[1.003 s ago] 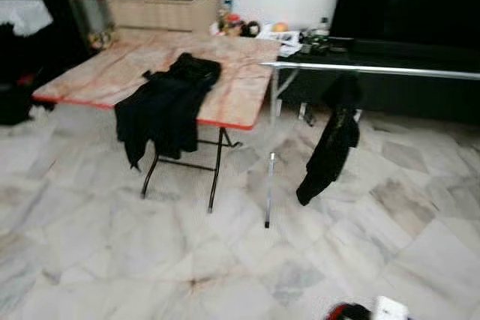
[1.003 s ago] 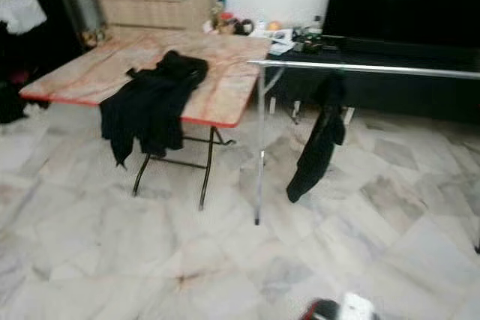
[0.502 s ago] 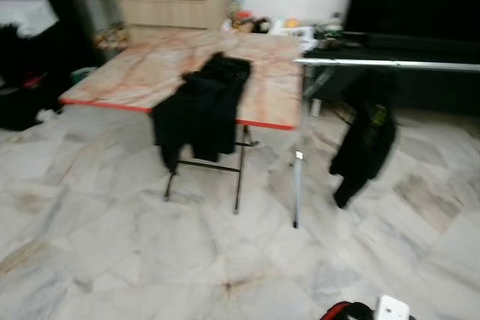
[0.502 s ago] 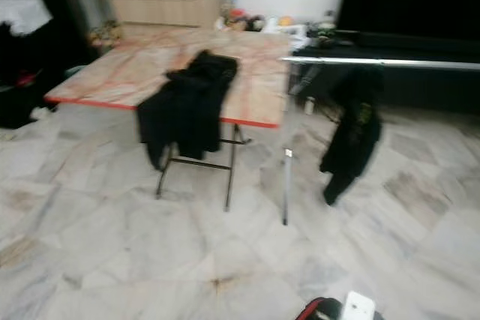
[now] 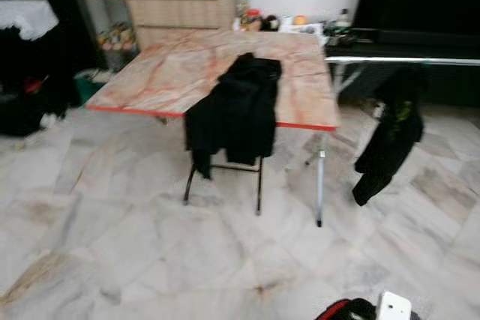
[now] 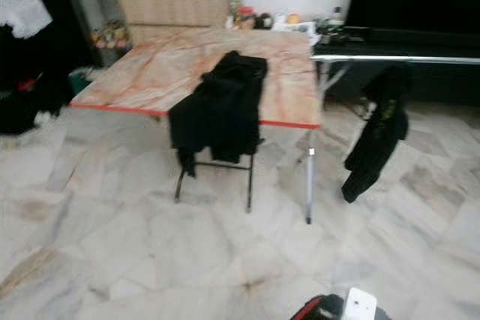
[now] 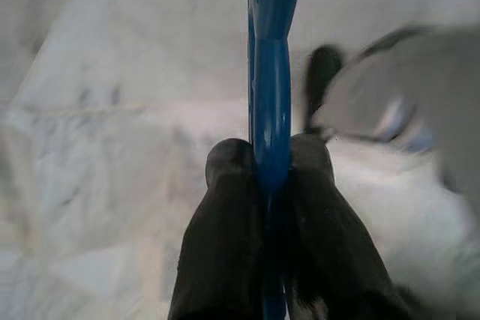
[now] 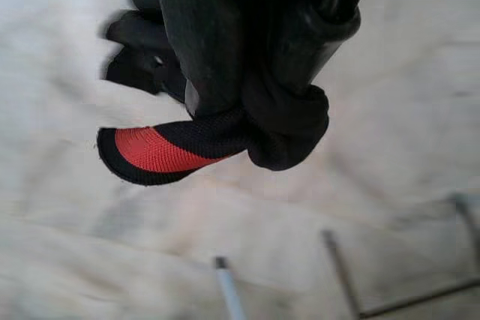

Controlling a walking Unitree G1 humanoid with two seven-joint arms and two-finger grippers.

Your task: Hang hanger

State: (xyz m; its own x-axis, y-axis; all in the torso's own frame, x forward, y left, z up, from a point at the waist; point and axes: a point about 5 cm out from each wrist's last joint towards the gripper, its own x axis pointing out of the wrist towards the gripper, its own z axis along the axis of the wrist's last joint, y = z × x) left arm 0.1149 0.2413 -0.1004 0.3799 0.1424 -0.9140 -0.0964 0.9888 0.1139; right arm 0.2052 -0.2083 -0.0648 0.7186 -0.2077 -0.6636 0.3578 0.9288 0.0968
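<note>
In the left wrist view, my left gripper (image 7: 270,159) is shut on a blue hanger (image 7: 271,73), whose bar runs straight out between the two black fingers over the marble floor. My right gripper (image 8: 259,88) is shut on a bunch of black fabric with a red patch (image 8: 150,151) that hangs below the fingers. Ahead, a silver clothes rail (image 5: 405,59) stands at the right with a black garment (image 5: 390,140) hanging from it. Another black garment (image 5: 236,114) is draped over the front edge of a folding table (image 5: 157,76).
A low wooden cabinet (image 5: 184,9) with ornaments stands behind the table, and a dark unit (image 5: 420,5) is behind the rail. Dark bags (image 5: 26,103) sit at the far left. Pale marble floor (image 5: 112,245) spreads in front. A red, black and white piece (image 5: 367,309) pokes in at the bottom edge.
The whole picture has slid to the right, so the camera has moved sideways to the left; the table now sits nearer the middle. The table, rail and garments themselves have not moved.
</note>
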